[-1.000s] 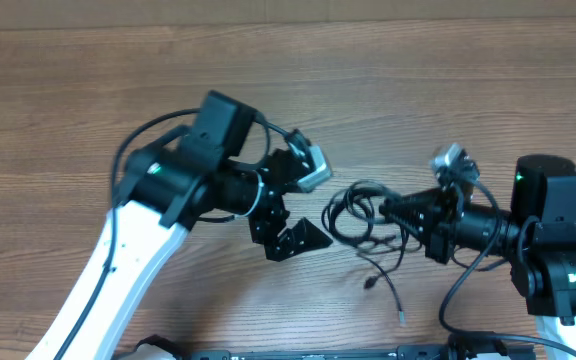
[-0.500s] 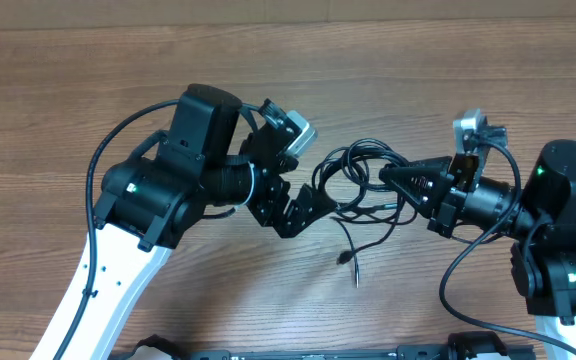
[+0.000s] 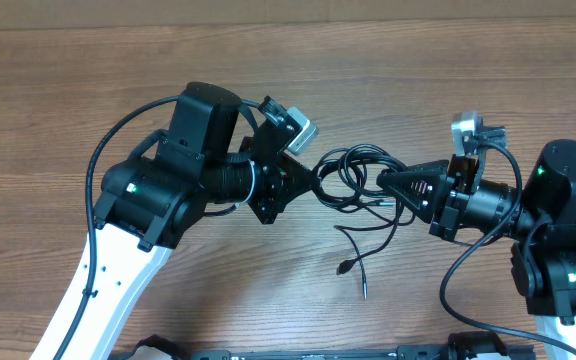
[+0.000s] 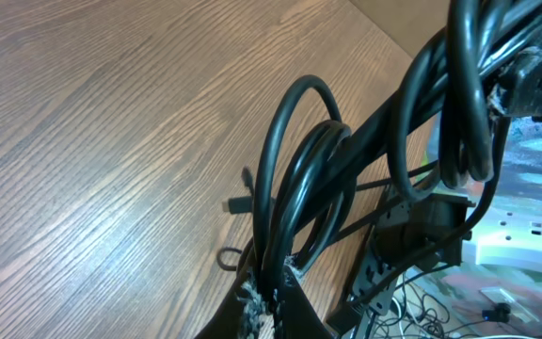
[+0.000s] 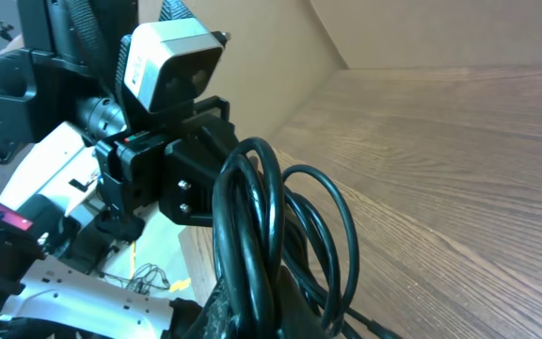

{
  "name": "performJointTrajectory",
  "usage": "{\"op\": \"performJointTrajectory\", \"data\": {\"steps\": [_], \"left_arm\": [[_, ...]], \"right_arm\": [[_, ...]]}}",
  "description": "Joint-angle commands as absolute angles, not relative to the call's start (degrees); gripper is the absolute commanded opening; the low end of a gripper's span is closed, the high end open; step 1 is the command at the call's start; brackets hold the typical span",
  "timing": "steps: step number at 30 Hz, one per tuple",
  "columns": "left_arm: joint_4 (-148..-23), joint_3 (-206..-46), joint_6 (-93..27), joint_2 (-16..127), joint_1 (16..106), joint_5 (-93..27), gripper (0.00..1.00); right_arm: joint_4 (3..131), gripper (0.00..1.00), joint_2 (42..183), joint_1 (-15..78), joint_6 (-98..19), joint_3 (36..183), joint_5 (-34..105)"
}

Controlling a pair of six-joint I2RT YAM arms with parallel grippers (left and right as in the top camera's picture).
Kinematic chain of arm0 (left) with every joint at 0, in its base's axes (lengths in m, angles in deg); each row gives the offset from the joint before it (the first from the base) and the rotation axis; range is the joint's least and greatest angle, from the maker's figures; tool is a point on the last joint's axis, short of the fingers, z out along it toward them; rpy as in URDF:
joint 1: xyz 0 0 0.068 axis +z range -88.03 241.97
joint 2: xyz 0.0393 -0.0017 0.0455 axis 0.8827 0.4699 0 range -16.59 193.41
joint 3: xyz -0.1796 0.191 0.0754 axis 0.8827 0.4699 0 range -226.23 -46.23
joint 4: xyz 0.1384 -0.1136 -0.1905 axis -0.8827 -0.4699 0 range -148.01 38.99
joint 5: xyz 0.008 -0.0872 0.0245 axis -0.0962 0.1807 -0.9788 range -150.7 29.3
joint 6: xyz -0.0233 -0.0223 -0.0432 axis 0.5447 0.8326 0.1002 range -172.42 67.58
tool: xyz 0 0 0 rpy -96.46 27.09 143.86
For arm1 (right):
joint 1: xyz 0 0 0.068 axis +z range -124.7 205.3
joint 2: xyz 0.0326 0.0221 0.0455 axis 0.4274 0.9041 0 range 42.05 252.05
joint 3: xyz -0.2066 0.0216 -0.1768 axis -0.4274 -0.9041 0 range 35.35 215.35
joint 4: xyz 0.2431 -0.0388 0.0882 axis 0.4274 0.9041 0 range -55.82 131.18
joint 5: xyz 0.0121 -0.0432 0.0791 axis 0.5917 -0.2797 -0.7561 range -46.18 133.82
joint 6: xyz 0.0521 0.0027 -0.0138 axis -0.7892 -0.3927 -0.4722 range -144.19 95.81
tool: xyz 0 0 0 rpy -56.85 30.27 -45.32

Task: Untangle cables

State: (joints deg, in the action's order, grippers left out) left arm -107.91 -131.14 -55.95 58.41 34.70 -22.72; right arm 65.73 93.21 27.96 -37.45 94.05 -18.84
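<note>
The cables point(image 3: 356, 180) form a small tangle of thin black loops held above the wooden table between both arms. My left gripper point(image 3: 313, 180) is shut on the bundle's left side; in the left wrist view the loops point(image 4: 299, 188) rise straight out of the closed fingertips point(image 4: 252, 299). From the right, my right gripper point(image 3: 386, 183) is shut on the same bundle, with several strands point(image 5: 252, 235) pinched between its fingers. A loose strand hangs down to a small plug point(image 3: 346, 267) in the air above the table.
The wooden table point(image 3: 68, 90) stretches out around both arms. A tan wall or board point(image 3: 288, 10) runs along the far edge. The left arm's body point(image 3: 168, 190) and the right arm's body point(image 3: 558, 230) flank the bundle.
My left gripper has closed on the left side of the cable bundle, where its jaws stood open before. The right gripper has kept its grip. The hanging plug end has shifted slightly.
</note>
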Motion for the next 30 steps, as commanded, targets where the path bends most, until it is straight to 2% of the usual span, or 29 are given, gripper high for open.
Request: {"op": "performJointTrajectory", "data": {"steps": [1, 3, 5, 6, 10, 11, 22, 26, 30], "left_arm": [[-107.5, -132.0, -56.7, 58.0, 34.9, -19.7, 0.04], [-107.5, -132.0, -56.7, 58.0, 34.9, -19.1, 0.08], [-107.5, -132.0, -56.7, 58.0, 34.9, -18.6, 0.21], [-107.5, -132.0, -56.7, 58.0, 34.9, -18.2, 0.21], [-107.8, -131.9, -56.7, 58.0, 34.9, -16.7, 0.05], [-107.8, -131.9, -56.7, 58.0, 34.9, -16.8, 0.04], [-107.7, -131.9, -56.7, 58.0, 34.9, -15.6, 0.04], [-107.7, -131.9, -56.7, 58.0, 34.9, -15.6, 0.04], [-107.7, -131.9, -56.7, 58.0, 34.9, -15.7, 0.05]], "right_arm": [[65.3, 0.04, 92.8, 27.9, -37.2, 94.6, -22.2], [65.3, 0.04, 92.8, 27.9, -37.2, 94.6, -23.3], [65.3, 0.04, 92.8, 27.9, -37.2, 94.6, -23.4], [65.3, 0.04, 92.8, 27.9, -37.2, 94.6, -23.4], [65.3, 0.04, 92.8, 27.9, -37.2, 94.6, -23.4], [65.3, 0.04, 92.8, 27.9, -37.1, 94.6, -23.4], [65.3, 0.04, 92.8, 27.9, -35.7, 94.6, -27.6], [65.3, 0.04, 92.8, 28.2, -30.8, 94.6, -33.3], [65.2, 0.04, 92.8, 29.4, -30.0, 94.6, -33.4]]}}
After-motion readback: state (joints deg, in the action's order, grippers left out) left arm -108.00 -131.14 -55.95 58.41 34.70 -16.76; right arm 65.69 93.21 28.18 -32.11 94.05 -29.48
